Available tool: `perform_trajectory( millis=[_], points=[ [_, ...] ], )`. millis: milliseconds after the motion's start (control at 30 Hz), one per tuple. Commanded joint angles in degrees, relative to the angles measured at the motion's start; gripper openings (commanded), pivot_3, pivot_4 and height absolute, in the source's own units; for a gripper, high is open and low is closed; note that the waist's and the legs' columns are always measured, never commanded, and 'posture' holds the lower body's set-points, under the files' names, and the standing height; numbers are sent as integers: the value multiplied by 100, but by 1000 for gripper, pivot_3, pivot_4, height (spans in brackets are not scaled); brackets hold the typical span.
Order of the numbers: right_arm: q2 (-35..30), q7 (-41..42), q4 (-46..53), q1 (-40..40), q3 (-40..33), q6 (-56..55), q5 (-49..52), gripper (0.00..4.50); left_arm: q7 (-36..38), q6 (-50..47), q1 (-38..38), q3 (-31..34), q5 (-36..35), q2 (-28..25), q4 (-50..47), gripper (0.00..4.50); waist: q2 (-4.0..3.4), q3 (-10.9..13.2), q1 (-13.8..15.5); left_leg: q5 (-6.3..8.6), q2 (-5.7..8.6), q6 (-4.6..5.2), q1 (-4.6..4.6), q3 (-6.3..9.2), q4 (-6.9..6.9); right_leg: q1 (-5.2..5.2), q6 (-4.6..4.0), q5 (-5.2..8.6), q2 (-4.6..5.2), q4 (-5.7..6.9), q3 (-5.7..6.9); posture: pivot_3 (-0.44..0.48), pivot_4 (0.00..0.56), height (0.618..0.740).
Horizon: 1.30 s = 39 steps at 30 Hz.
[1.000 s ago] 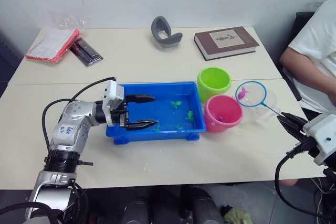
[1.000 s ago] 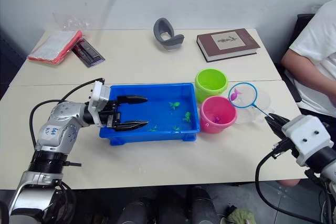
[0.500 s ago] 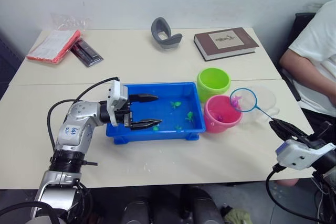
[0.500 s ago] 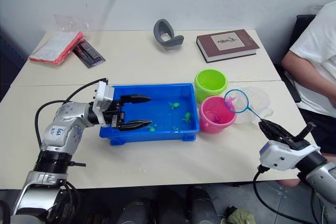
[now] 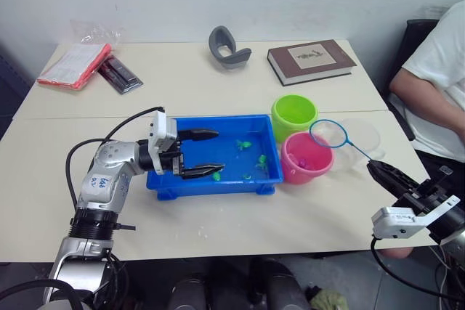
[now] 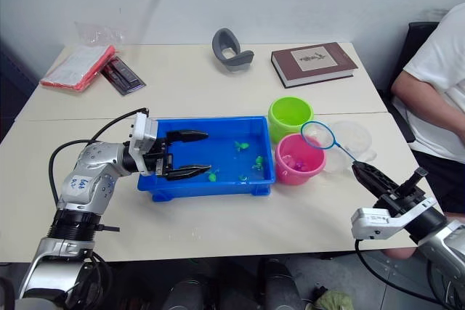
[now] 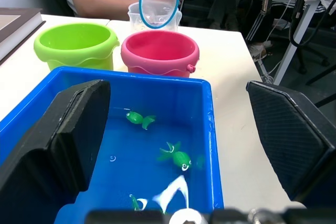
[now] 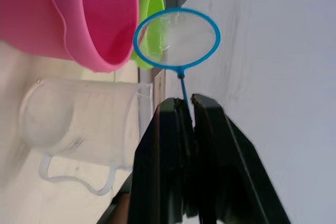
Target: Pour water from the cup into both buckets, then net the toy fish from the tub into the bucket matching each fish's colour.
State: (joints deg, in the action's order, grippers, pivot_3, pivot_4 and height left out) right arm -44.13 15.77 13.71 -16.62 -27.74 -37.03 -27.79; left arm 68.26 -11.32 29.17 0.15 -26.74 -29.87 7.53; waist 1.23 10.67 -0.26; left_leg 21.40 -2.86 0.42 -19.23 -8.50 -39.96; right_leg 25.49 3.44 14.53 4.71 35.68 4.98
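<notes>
The blue tub [image 5: 218, 125] holds several green toy fish [image 5: 244, 144] in water. My left gripper [image 5: 218, 152] is open, one finger above the tub's left part and the other along its front rim, holding nothing. Right of the tub stand the green bucket [image 5: 294, 116] and the pink bucket [image 5: 306, 157], which has something small and pink inside. My right gripper [image 8: 185, 109] is shut on the net's handle. The net hoop [image 5: 328, 134] hangs beside the pink bucket's right rim, and its mesh looks empty. The clear cup [image 5: 361, 136] stands just to the right of it.
A brown book [image 5: 311, 59], a grey curved object [image 5: 229, 43], a red booklet [image 5: 73, 63] and dark packets [image 5: 120, 72] lie at the back of the table. A person in a white shirt [image 5: 436, 70] sits at the right edge.
The net has swung left to the pink bucket's rim, and the pink fish seen in it before is gone from the mesh. My right arm has dropped lower. The left gripper has barely moved.
</notes>
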Motion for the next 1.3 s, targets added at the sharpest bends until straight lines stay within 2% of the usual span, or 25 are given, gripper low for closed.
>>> perform_trajectory(
  millis=[33,100,233,367,433,567,767,900,1033,1200,1267,1300],
  points=[
    [-25,1031,858,164,541,1384,2837,0,119,-54,-85,361,-295,-195,-223,4458,0,0,-51,0,-11,0,3,-1,1,0,0,0,-2,1,-5,0,150,740],
    [-168,1558,1223,331,835,2171,3873,0,204,-378,-112,584,-620,-348,-392,4458,0,0,-88,0,-26,0,5,3,-1,0,-4,2,-7,8,-6,0,150,740],
    [-347,2233,1608,951,1335,3248,5098,0,370,-1105,-270,1026,-1273,-881,-972,4458,0,0,-128,1,-30,2,5,4,-1,0,-7,3,-4,10,-2,0,150,740],
    [-343,2703,1662,1709,1805,3926,5664,0,581,-1364,-930,1615,-1493,-1590,-1427,4458,-1,1,-152,7,-36,-1,5,3,-1,2,-12,6,-4,9,-1,0,150,740],
    [-287,2892,1512,2019,2033,4032,5598,0,634,-1231,-1326,1824,-1400,-1793,-1472,4458,-2,1,-131,13,-43,-9,6,4,-1,4,-21,11,-4,8,4,0,150,740],
    [-255,3180,1331,2514,2366,4330,5541,0,406,-967,-1739,2102,-1230,-1843,-1460,4458,-3,2,-35,16,-45,-7,1,6,-4,7,-25,13,-10,5,19,0,150,740],
    [-116,3074,798,3697,3020,4502,4593,0,-55,-747,-2195,2341,-977,-1778,-1494,4458,-4,3,-4,27,-46,-8,0,-2,-4,13,-26,13,-2,5,19,0,150,740],
    [-487,3256,-262,4404,3685,2704,2729,0,-349,-721,-2388,2443,-909,-1727,-1475,4458,-7,4,-17,35,-59,-19,-1,-14,-5,18,-34,18,-5,4,30,0,150,740],
    [-505,3652,-890,4847,3927,2103,2537,0,-475,-653,-2514,2364,-840,-1693,-1519,4458,-7,4,-17,41,-71,-26,-4,-20,-3,21,-40,21,-14,-2,39,0,150,740],
    [-411,4017,-726,4956,3925,2773,2830,0,-520,-554,-2520,2215,-788,-1614,-1507,4458,-8,5,-45,43,-83,-32,-6,-30,-4,26,-41,22,-15,-3,74,0,150,740],
    [-363,4129,-335,4807,3865,3591,3189,0,-558,-539,-2471,2140,-775,-1565,-1498,4458,-8,5,-52,43,-84,-32,-5,-30,-5,26,-41,22,-14,-1,74,0,150,740],
    [-270,4049,112,4650,3761,4693,3811,0,-573,-535,-2435,2093,-771,-1534,-1491,4458,-8,5,-52,43,-84,-32,-5,-29,-5,26,-41,22,-13,0,74,0,150,740]
  ],
)
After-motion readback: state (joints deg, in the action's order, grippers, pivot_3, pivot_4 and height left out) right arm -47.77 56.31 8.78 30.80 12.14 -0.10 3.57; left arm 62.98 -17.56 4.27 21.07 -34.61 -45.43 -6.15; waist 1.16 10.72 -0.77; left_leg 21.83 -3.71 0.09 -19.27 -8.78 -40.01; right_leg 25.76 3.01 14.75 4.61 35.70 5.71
